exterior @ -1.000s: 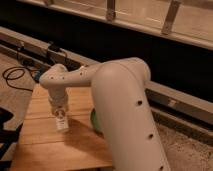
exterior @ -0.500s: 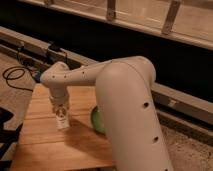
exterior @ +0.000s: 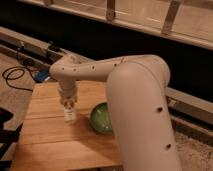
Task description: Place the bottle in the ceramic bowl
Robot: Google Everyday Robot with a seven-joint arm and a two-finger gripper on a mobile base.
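Note:
The small whitish bottle (exterior: pixel 70 115) hangs upright from my gripper (exterior: pixel 69 105), just above the wooden table (exterior: pixel 50 145). The gripper points straight down and is shut on the bottle's top. The glossy green ceramic bowl (exterior: pixel 101 118) sits on the table just to the right of the bottle, a small gap away. My big white arm (exterior: pixel 135 100) hides the bowl's right part. The bowl's inside is partly visible.
The table's left edge (exterior: pixel 25 125) drops to the floor, where black cables (exterior: pixel 12 75) and a blue object (exterior: pixel 42 76) lie. A dark wall with metal rails (exterior: pixel 30 42) runs behind the table. A dark object (exterior: pixel 4 127) stands at the left edge.
My gripper has carried the bottle to the right and slightly up, closer to the green bowl. More of the bowl now shows beside the arm.

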